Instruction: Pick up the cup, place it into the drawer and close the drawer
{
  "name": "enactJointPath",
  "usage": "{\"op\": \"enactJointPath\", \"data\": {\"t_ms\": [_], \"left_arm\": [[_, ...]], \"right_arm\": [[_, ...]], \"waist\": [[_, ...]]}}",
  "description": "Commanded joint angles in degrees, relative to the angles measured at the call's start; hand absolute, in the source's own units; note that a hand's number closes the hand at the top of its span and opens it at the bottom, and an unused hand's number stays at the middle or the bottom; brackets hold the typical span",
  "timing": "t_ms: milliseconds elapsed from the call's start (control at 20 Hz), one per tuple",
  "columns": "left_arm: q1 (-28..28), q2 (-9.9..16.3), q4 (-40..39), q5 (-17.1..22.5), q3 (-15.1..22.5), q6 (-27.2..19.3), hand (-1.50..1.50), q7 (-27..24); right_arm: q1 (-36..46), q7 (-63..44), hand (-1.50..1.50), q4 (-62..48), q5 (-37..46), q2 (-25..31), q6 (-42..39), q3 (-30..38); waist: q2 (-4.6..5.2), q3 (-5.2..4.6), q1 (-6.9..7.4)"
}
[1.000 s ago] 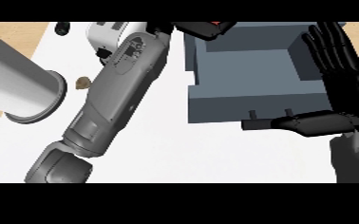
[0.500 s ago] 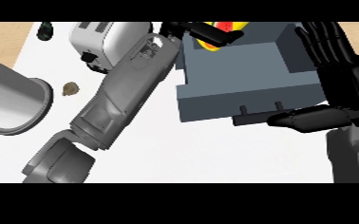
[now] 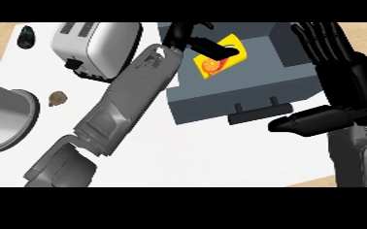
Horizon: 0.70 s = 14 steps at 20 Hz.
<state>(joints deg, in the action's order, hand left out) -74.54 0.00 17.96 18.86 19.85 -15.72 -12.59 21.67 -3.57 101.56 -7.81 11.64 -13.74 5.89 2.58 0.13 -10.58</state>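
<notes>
The yellow cup [image 3: 228,57], with an orange print on it, lies tilted inside the open grey drawer [image 3: 247,93]. My left hand [image 3: 188,35] reaches in from the lower left on a long grey forearm, its fingers curled over the cup. The right hand [image 3: 337,73] stands open at the drawer's right side, fingers pointing up. Its thumb [image 3: 305,122] lies next to the dark drawer handle [image 3: 259,112].
A silver toaster [image 3: 97,48] stands at the back left on the white counter [image 3: 215,155]. A metal pot's rim [image 3: 13,119] shows at the left edge. A small brown lump [image 3: 57,98] and a dark object [image 3: 26,36] lie near it.
The left hand has brought the cup down from the drawer's far edge into its inside. The whole scene has slid left and turned a little in the view, so more of the toaster shows.
</notes>
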Motion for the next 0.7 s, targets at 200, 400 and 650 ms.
{"op": "enactJointPath", "data": {"t_ms": [200,400,650], "left_arm": [[3.3,0.0,4.1,8.4,-1.0,0.7,-1.50,-6.8],[2.0,0.0,7.3,13.3,-3.0,1.9,-1.50,-10.2],[2.1,0.0,6.5,16.7,-4.2,-0.8,-1.50,-13.9]], "right_arm": [[1.1,0.4,1.50,-1.1,-7.5,-1.5,-8.2,-4.5],[1.8,-3.3,1.50,-0.1,-12.2,-0.3,-15.3,-9.5],[-0.2,-7.1,1.50,-0.4,-7.9,8.3,-24.1,-14.1]], "waist": [[0.58,-0.06,-1.49],[-0.38,-0.15,0.12],[-0.81,-0.17,1.95]]}}
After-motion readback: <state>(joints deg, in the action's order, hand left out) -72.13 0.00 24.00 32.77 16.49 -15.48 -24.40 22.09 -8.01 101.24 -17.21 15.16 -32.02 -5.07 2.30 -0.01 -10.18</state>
